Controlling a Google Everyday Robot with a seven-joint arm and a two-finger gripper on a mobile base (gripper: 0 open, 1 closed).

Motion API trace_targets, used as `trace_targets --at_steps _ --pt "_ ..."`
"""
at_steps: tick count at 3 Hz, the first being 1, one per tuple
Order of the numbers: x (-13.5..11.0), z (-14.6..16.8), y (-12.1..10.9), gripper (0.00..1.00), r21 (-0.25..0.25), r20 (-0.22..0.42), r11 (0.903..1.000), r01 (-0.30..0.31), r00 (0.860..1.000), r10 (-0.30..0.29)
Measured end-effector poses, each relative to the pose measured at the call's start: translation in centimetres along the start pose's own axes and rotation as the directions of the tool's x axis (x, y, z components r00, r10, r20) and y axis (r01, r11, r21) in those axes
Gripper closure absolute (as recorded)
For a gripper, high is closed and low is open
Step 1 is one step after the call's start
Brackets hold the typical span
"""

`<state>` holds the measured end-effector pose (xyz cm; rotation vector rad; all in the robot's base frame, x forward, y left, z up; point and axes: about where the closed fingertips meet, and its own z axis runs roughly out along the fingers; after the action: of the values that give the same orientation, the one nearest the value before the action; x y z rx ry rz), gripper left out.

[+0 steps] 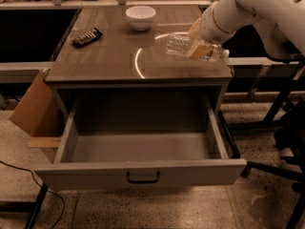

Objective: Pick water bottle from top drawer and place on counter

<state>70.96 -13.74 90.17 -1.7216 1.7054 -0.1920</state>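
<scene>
The water bottle (179,44) is clear and ribbed and lies on its side in my gripper (199,47), held a little above the right part of the counter (109,56). The gripper is shut on the bottle, its pale fingers wrapped around the bottle's right half. My white arm (248,8) comes in from the upper right. The top drawer (143,173) is pulled fully out below the counter, with nothing in it, and its dark bar handle (143,177) faces me.
A white bowl (140,17) stands at the counter's back middle. A dark flat object (86,36) lies at the back left. A cardboard box (33,106) leans left of the cabinet. Dark chair legs (281,128) stand at the right.
</scene>
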Motion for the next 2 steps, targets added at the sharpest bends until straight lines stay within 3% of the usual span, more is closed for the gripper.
trace_targets --at_steps 1,2 --pt "-0.2 2.2 -2.1 0.76 -0.009 -0.011 0.9976 -0.068 0.998 0.068" --pt "-0.1 4.8 -3.6 0.45 -0.032 -0.035 0.9926 -0.117 0.993 0.116"
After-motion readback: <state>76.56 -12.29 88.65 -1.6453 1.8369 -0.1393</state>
